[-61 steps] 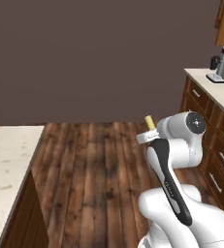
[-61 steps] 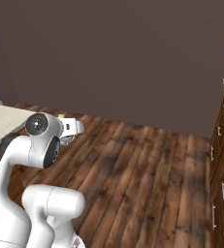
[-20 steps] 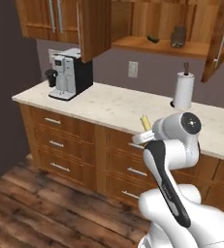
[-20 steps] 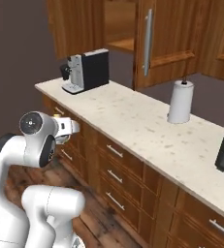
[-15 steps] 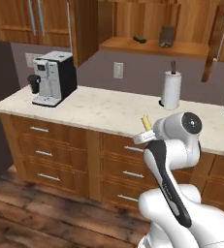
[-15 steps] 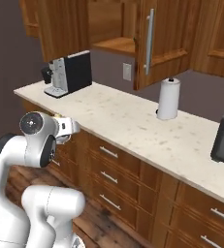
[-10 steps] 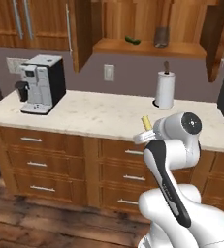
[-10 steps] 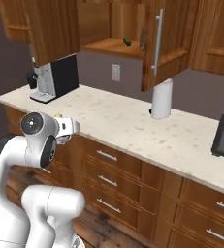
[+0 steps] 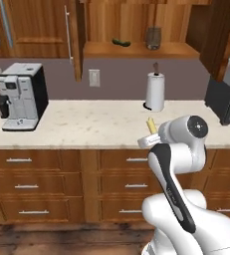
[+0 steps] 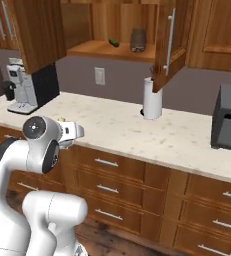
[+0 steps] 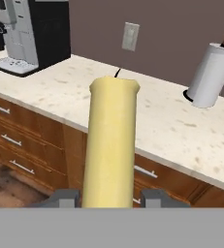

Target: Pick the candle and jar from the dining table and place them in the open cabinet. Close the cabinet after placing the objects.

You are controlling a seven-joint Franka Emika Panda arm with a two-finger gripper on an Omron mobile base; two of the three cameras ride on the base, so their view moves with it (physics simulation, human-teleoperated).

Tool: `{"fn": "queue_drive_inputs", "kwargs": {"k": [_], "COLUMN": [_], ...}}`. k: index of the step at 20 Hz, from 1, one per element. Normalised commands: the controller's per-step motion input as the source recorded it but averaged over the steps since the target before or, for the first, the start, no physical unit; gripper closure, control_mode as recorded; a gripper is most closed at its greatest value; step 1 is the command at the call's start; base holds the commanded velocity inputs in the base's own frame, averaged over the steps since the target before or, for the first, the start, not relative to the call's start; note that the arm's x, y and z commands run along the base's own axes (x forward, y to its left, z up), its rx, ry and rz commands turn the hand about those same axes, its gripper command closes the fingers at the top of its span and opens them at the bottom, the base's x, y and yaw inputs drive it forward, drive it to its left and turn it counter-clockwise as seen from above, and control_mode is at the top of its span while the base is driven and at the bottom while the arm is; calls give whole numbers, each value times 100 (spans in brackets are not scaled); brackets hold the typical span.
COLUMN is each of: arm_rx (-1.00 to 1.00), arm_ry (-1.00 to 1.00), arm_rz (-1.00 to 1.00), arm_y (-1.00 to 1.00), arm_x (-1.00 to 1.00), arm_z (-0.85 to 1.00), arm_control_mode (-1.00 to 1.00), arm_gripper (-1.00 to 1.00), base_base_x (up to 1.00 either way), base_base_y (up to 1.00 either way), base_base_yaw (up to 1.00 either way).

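My gripper point(image 11: 111, 197) is shut on the candle point(image 11: 111, 145), a pale-yellow cylinder that stands up between the two finger tips. Its top pokes out above the hand in the left base view point(image 9: 150, 124) and right base view point(image 10: 62, 119). The hand is in front of a speckled counter point(image 9: 96, 124), at about its height. Above the counter the wooden cabinet point(image 9: 136, 49) stands open, its door point(image 10: 168, 40) swung out. On its shelf lie a small dark green thing point(image 9: 120, 43) and a grey-brown container point(image 9: 154, 38). The dining table is out of view.
On the counter stand a coffee machine point(image 9: 19, 97) at the left, a white paper-towel roll point(image 9: 155, 92) in the middle and a black appliance point(image 9: 227, 99) at the right. Rows of wooden drawers point(image 9: 47, 187) with short handles run below.
The whole picture has shifted as the base turned: the counter and open cabinet have slid across until they face the robot. The candle stays in the gripper, and the arm's pose is unchanged.
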Motion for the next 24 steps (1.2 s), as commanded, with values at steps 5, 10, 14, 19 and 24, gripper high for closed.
{"fn": "queue_drive_inputs", "kwargs": {"k": [5, 10, 14, 19, 24], "arm_rx": [0, 0, 0, 0, 0], "arm_ry": [0, 0, 0, 0, 0], "arm_rz": [0, 0, 0, 0, 0], "arm_y": [0, 0, 0, 0, 0], "arm_x": [0, 0, 0, 0, 0], "arm_z": [0, 0, 0, 0, 0], "arm_control_mode": [100, 100, 100, 100, 100], "arm_gripper": [100, 100, 100, 100, 100], "base_base_x": [11, 12, 22, 35, 51], "base_base_y": [40, 40, 29, 29, 30], "base_base_yaw": [-27, -24, -25, -21, -15]}}
